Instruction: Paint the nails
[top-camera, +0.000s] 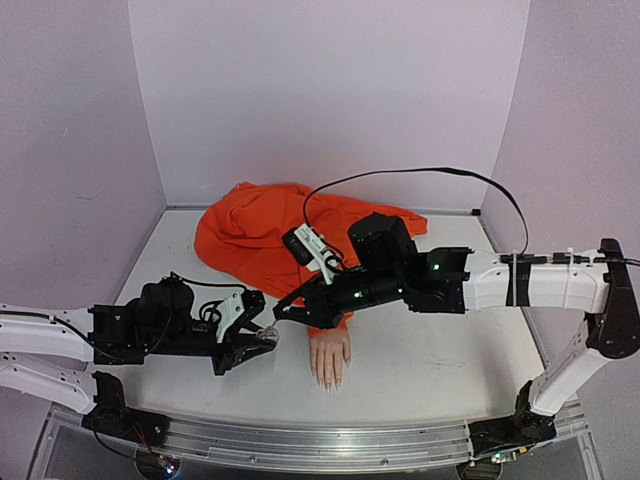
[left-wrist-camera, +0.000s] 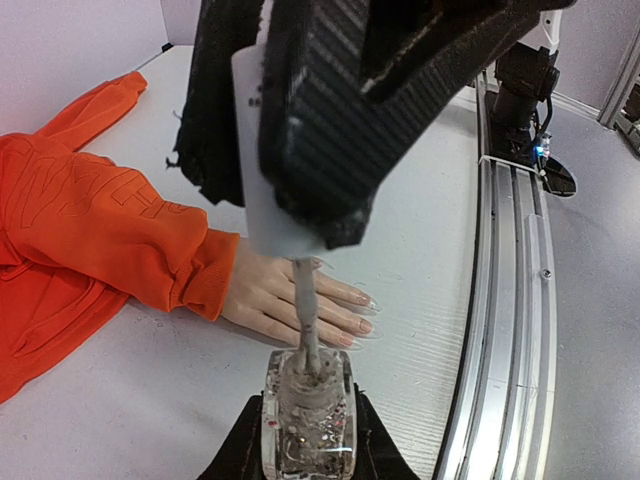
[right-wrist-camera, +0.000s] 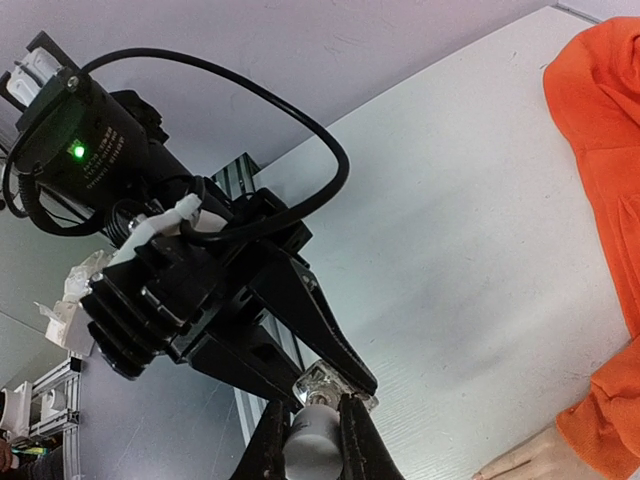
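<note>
My right arm (top-camera: 540, 283) and left arm (top-camera: 40, 335) are white tubes with black joint housings; I see black fingers (right-wrist-camera: 368, 452), and behind them a green lamp (top-camera: 433, 268) and a looping black cable (top-camera: 430, 170).

Bottle (top-camera: 267, 334) in left gripper, L of nails (top-camera: 330, 383)

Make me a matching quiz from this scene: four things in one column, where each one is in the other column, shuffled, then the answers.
1. clear bottle
2. white cap
3. orange sleeve
4. nails

A. tipping the fingers of the mannequin hand
B. gripped in the left hand
C. covering the mannequin wrist
D. pinched in the right hand

Pairs: 1-B, 2-D, 3-C, 4-A.
</note>
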